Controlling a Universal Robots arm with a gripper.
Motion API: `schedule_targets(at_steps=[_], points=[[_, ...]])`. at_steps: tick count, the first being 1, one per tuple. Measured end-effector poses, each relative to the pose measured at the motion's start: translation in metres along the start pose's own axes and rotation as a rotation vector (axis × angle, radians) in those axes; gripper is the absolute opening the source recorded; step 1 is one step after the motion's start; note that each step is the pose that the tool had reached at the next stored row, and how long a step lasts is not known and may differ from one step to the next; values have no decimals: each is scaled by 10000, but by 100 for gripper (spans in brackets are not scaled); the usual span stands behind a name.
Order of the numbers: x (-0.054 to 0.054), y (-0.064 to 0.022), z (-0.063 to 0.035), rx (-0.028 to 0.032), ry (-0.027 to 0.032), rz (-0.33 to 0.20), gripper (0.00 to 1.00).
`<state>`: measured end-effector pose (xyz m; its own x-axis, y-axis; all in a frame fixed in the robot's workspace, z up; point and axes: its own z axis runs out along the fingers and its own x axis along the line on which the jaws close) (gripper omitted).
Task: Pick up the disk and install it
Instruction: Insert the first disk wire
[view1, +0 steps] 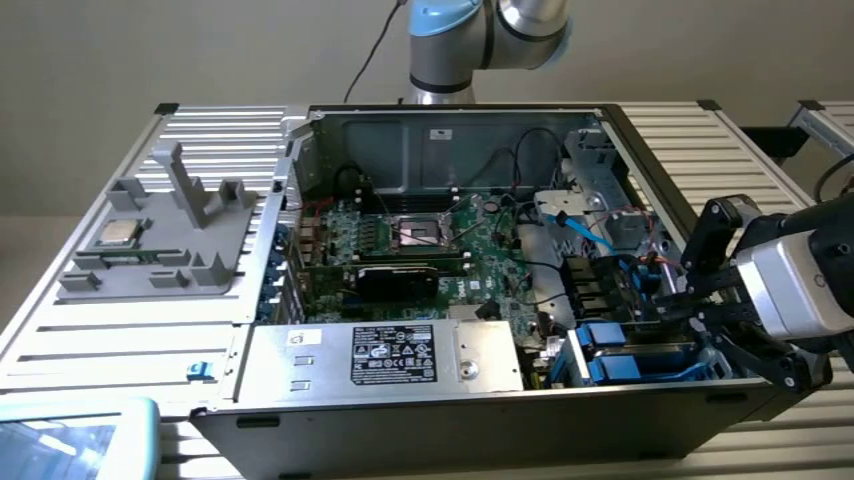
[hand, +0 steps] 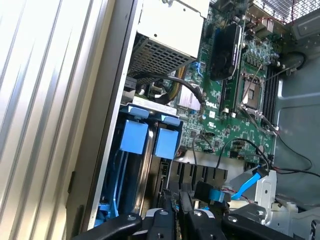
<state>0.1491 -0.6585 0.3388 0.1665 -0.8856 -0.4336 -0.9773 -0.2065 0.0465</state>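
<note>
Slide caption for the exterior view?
End effector at the blue-framed drives in the bay of an open computer case, motherboard exposed, on a slatted table.

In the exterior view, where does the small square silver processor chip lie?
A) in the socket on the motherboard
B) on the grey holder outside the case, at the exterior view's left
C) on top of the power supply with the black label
B: the processor chip lies on the grey holder beside the open computer case, and the motherboard socket holds no silver chip.
</note>
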Motion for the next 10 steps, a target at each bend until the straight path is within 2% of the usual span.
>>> schedule_targets(at_steps=[2,4,10], points=[[-44,-4,-26,-30,162,17,15],[-85,-9,-39,-66,362,41,15],[-224,-32,-50,-182,1042,131,15]])
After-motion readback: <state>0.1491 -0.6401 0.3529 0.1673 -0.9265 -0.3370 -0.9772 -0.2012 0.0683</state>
